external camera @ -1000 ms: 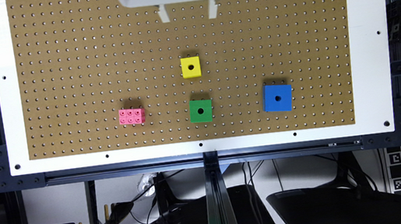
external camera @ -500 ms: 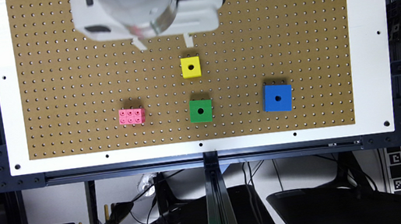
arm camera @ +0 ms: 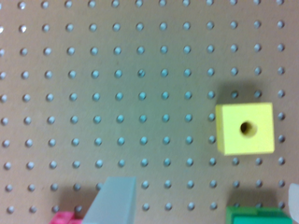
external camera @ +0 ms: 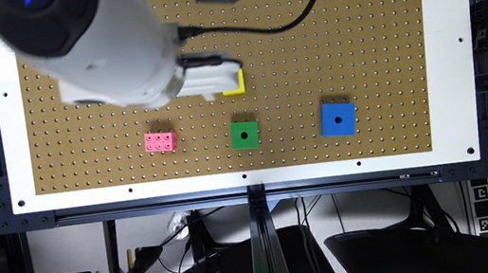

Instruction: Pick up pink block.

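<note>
My fingers (arm camera: 112,200) stand wide apart, open, with bare pegboard between them. One pale finger shows clearly in the wrist view. The other is a blurred sliver at the edge of that picture. I grip nothing.

A corner of the pink block (arm camera: 67,218) shows just beside the clearer finger in the wrist view, cut off by the picture's edge. The finger hangs well above it, not touching it. The yellow cube (arm camera: 244,128) lies flat on the board, its centre hole facing up, apart from both fingers. A strip of the green cube (arm camera: 257,215) shows near it.

In the exterior view my white arm (external camera: 107,45) reaches over the tabletop (external camera: 355,44), a brown pegboard with a white border. My wrist end covers part of the yellow cube (external camera: 237,87). From that cube, the pink block (external camera: 160,141) lies nearer the front rail and toward the exterior view's left, studs up, well apart from it. The green cube (external camera: 244,135) sits straight in front of the yellow cube, close to it. The blue cube (external camera: 338,119) sits farther from the yellow cube, toward the exterior view's right. A black cable (external camera: 285,20) runs from my wrist across the board behind the yellow cube.
</note>
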You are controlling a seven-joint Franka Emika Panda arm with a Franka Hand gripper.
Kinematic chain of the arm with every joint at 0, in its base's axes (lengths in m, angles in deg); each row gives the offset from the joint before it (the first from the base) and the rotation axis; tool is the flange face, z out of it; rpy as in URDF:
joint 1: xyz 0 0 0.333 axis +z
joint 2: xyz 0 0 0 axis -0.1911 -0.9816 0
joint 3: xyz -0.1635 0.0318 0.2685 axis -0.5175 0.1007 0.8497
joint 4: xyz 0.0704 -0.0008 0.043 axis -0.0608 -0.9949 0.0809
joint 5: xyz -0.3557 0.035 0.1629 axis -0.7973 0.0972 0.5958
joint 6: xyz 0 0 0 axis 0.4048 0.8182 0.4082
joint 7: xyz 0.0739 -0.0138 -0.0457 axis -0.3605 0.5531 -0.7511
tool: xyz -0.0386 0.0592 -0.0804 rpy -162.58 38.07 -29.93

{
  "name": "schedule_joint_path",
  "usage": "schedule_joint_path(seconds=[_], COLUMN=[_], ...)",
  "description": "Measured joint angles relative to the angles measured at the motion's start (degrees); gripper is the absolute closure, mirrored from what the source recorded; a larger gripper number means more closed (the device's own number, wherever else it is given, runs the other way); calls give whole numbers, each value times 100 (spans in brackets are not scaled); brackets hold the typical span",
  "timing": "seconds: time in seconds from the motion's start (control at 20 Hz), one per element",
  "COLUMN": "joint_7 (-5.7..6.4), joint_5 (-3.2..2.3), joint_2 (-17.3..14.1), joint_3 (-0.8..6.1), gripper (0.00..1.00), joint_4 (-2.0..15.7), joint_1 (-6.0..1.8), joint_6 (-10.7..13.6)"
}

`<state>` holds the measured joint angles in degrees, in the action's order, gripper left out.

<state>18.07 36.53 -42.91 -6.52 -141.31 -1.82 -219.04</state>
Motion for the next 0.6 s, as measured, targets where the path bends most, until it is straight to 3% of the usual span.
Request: schedule_joint_path(seconds=[0.1, 0.3, 0.6], joint_7=[-134, -371, -584], joint_5=[-1, -7, -9], joint_2=[-196, -459, -523], joint_3=[-1, -5, -6], gripper=[0, 0, 0], joint_4=[246, 578, 669], joint_1=[-129, -366, -585], joint_6=[17, 52, 53])
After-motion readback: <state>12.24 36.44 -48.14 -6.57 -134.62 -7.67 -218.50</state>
